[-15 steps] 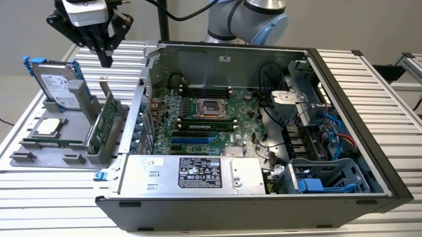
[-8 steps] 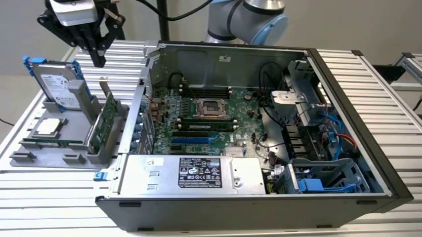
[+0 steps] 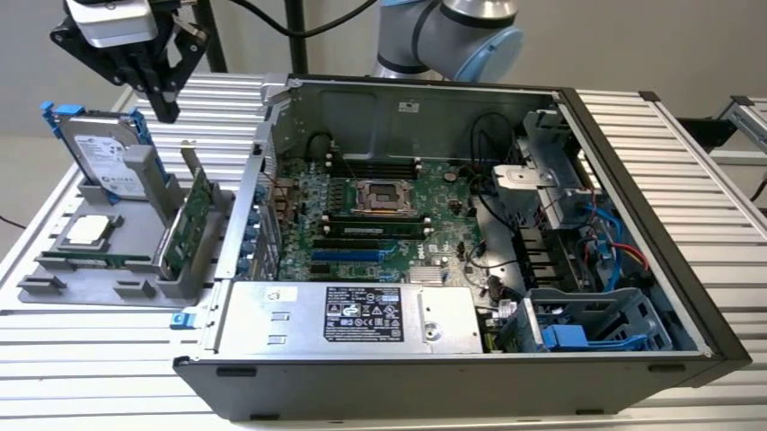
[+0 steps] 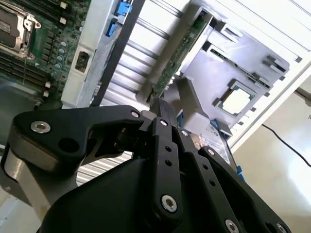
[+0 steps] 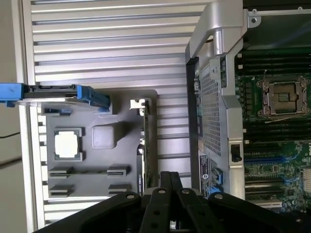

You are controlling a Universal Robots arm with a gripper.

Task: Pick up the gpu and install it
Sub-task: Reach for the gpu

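- Pincer (image 3: 165,109), black, clenched on nothing, hangs clear above the flat green circuit-board gpu (image 3: 186,229).
- That gpu stands on edge in a grey slotted holder (image 3: 90,289), just beside the open black computer case (image 3: 480,386).
- Both rest on the ribbed metal bench (image 3: 96,359).

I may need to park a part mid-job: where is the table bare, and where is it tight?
Bare table lies in front of the grey tray, at the exterior view's lower left, and along the computer case on the exterior view's right. Crowded: the tray, where hard drive, processor and gpu sit below the pincer.
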